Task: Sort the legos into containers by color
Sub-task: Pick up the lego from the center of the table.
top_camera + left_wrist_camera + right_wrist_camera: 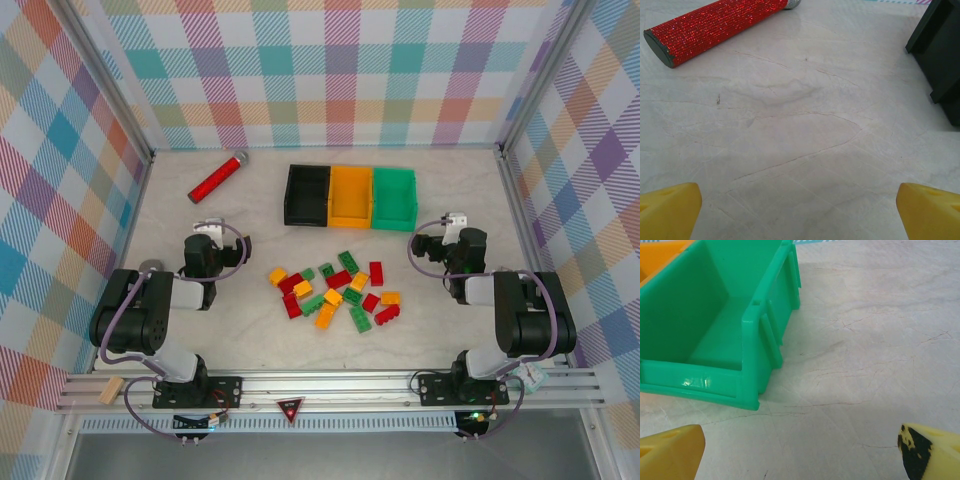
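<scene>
a bare strip of table (470, 190) runs left to right between the legos (335, 292) and the containers (350, 196), free to pass. at far left the red cylinder (218, 177) lies slantwise, well apart from the black bin (307, 195). right of the green bin (394, 198) the table lies bare up to the side wall (590, 170).

The green bin (715, 320) is smooth, glossy plastic; the black bin (940, 45) looks matt. The red cylinder (715, 22) has a rough glitter skin. The bench (800, 140) is pale, marble-veined, faintly sheeny.
</scene>
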